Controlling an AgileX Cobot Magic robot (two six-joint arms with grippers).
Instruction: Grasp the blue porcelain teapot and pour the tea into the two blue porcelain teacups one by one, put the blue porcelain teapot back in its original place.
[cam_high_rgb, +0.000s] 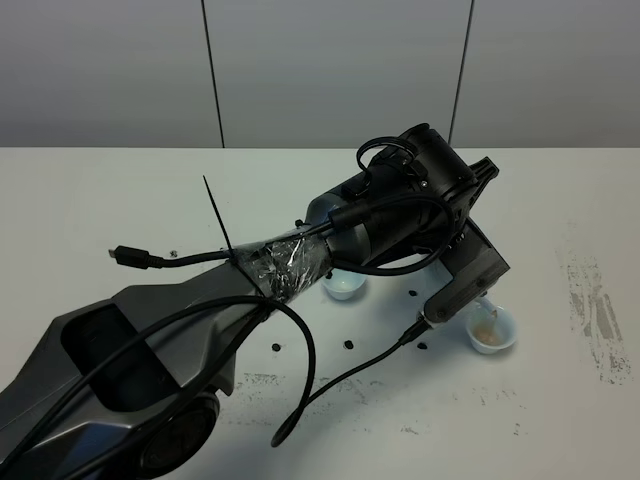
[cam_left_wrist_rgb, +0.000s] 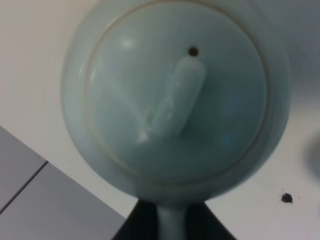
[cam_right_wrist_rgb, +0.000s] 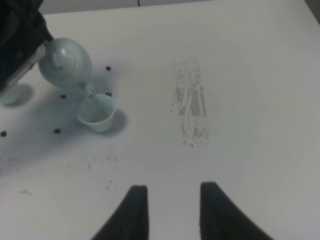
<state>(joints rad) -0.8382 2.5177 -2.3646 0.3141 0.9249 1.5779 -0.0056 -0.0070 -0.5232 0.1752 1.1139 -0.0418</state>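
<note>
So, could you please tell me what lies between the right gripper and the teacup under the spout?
Only bare white table, with a few faint marks, separates the right gripper from that teacup; the right wrist view shows it.

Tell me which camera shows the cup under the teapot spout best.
Right wrist: the whole cup shows clear under the spout of the teapot. The high view hides most of the teapot behind the arm; the left wrist shows mostly the teapot.

There is 1 blue porcelain teapot (cam_right_wrist_rgb: 65, 62). There are 2 blue porcelain teacups, the first teacup (cam_right_wrist_rgb: 97, 114) and the second teacup (cam_right_wrist_rgb: 10, 94). The 1 white table (cam_right_wrist_rgb: 240, 75) carries 5 small black dots (cam_right_wrist_rgb: 108, 68) in the right wrist view.
</note>
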